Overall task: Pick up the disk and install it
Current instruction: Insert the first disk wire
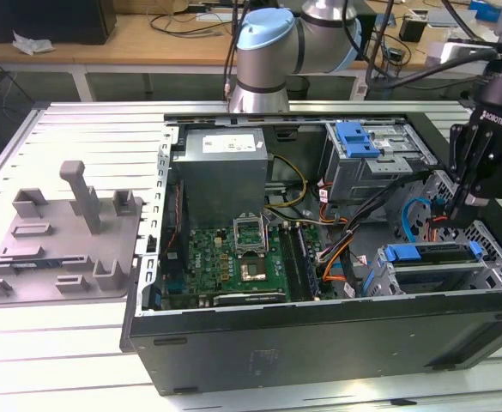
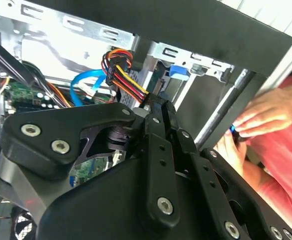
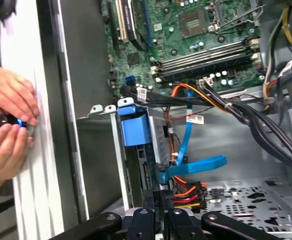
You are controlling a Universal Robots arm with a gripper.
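The disk (image 1: 431, 253) sits inside the case (image 1: 319, 343), beside the motherboard (image 1: 233, 257).

Open computer case (image 1: 319, 343), gripper (image 1: 453, 215) near the disk (image 1: 435, 255) in its bay

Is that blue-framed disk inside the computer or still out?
In. The disk sits in the drive cage inside the open computer case, at the exterior view's right. Whether it is latched: cannot tell.

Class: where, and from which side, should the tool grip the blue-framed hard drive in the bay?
Probably the exposed edge of the flat hard drive in its bright blue plastic carrier, from above through the black computer case's open side: it stands on edge, grey metal bay walls covering its flat faces.
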